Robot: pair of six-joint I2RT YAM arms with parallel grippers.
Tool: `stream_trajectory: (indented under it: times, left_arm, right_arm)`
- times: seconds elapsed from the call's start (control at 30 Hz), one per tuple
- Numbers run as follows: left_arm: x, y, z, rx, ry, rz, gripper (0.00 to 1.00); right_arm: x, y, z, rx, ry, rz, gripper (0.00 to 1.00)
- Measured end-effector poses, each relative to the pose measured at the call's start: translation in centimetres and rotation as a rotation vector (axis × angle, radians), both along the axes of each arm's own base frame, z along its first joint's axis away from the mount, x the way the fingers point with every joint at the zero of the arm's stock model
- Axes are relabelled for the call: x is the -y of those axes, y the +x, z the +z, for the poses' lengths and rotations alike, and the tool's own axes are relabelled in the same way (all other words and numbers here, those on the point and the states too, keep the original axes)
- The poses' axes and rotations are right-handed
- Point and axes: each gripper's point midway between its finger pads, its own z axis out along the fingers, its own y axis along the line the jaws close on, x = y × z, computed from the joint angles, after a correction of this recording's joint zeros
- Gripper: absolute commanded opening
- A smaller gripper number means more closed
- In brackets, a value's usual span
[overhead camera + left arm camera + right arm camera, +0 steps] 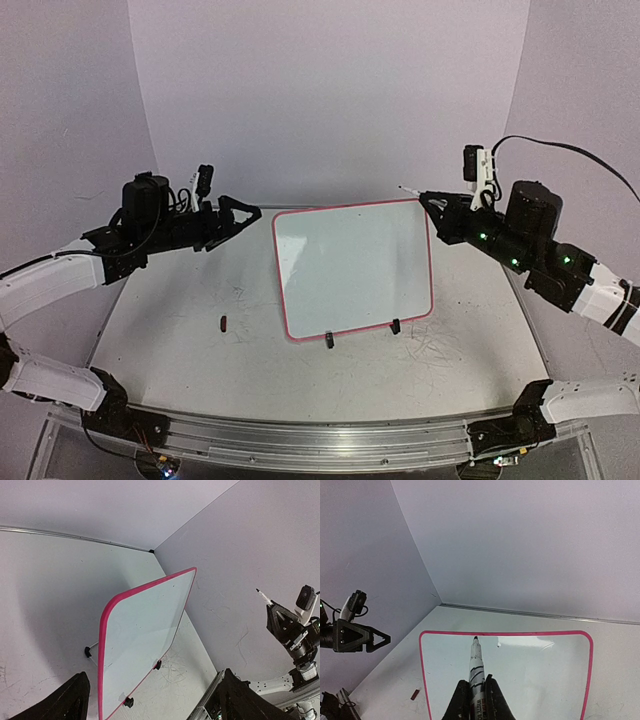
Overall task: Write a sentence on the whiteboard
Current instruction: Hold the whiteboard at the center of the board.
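1. The whiteboard [352, 268] rests mid-surface [180, 350] between the two arms, with its clip feet toward the near edge. Its face is blank, with no stroke on it in any view.
2. The right gripper [476, 685] is clamped on an uncapped marker [476, 667], held up by the board's far right corner (tip apparently off the board).
3. The left gripper [245, 212] is spread wide and empty, just off the far left corner.
4. Judged so: pen in hand, nothing written; all the writing is left.

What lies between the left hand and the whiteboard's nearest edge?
Nothing. In the top view, only a bare stretch of table separates the left hand from the whiteboard.
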Motion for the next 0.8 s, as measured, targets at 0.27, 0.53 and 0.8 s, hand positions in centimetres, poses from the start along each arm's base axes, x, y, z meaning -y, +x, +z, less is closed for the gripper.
stream_trajectory:
  times: [0.27,0.53,0.8]
  left_arm:
    - [-0.1,0.7,-3.4,-0.066,0.061,0.025,0.99]
    - [-1.1,1.8,-4.1,-0.039,0.113,0.098,1.00]
    - [-1.1,4.6,-6.0,-0.017,0.206,0.118,0.97]
  right_arm:
    - [0.5,0.2,-1.8,-0.022,-0.127,-0.019,0.00]
    - [1.5,-1.1,-1.0,0.022,-0.160,-0.010,0.00]
    - [2.0,-2.0,-0.3,0.045,-0.138,0.003,0.00]
